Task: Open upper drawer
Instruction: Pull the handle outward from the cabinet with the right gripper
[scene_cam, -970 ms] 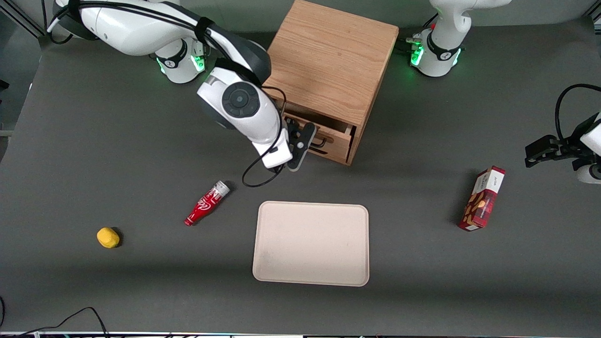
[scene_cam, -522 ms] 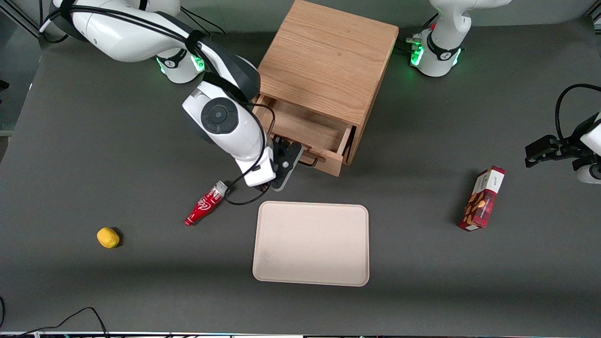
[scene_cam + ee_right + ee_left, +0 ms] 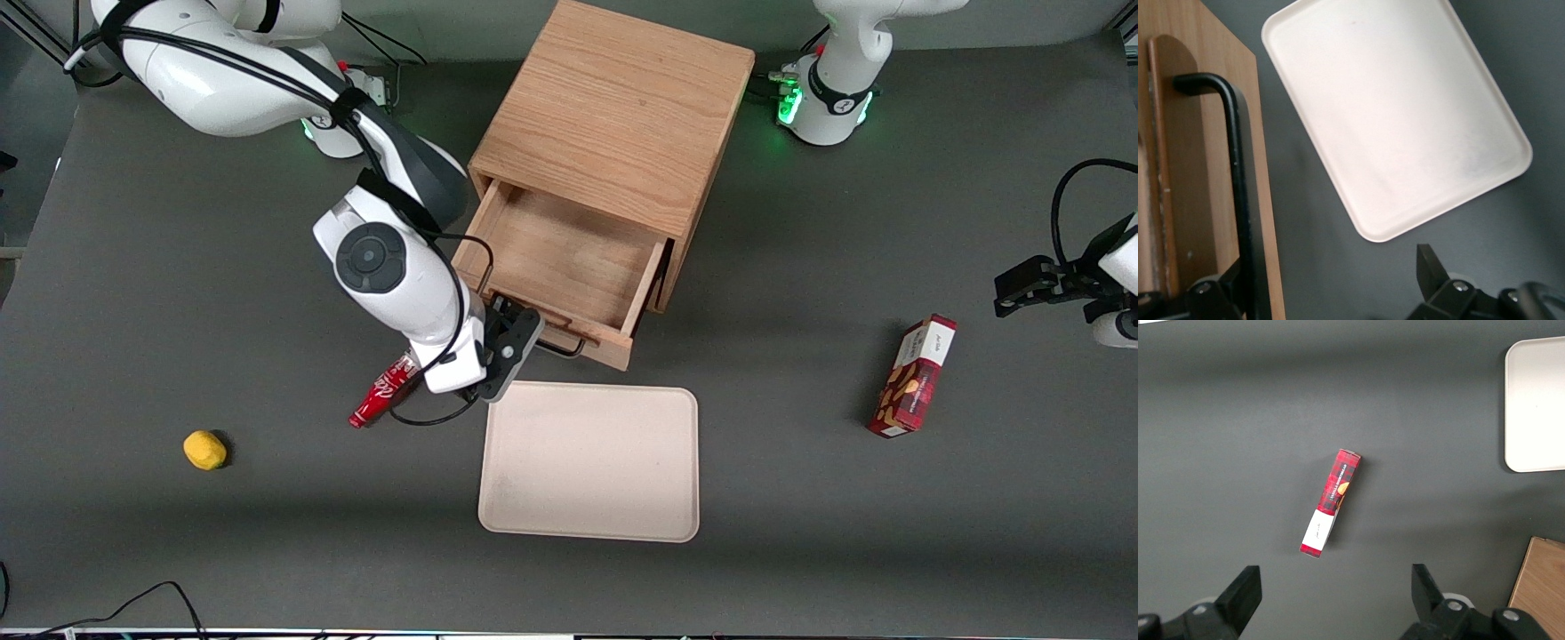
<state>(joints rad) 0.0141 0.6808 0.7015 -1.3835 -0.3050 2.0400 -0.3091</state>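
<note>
The wooden cabinet (image 3: 613,116) stands at the back middle of the table. Its upper drawer (image 3: 560,258) is pulled well out, showing plain wood inside. Its dark bar handle (image 3: 562,345) faces the front camera and also shows in the right wrist view (image 3: 1238,167). My right gripper (image 3: 511,336) is at the handle's end toward the working arm. In the right wrist view the gripper (image 3: 1328,267) is open, with one finger (image 3: 1218,293) up against the bar and the other finger (image 3: 1431,270) over the bare table. The lower drawer is hidden under the upper one.
A beige tray (image 3: 589,460) lies just in front of the drawer and shows in the right wrist view (image 3: 1391,113). A red bottle (image 3: 382,396) lies beside the gripper. A yellow lump (image 3: 204,450) lies toward the working arm's end. A red box (image 3: 913,376) lies toward the parked arm's end.
The upper drawer has slid far out toward the front camera. My gripper has moved with its handle, nearer the tray and the red bottle.
</note>
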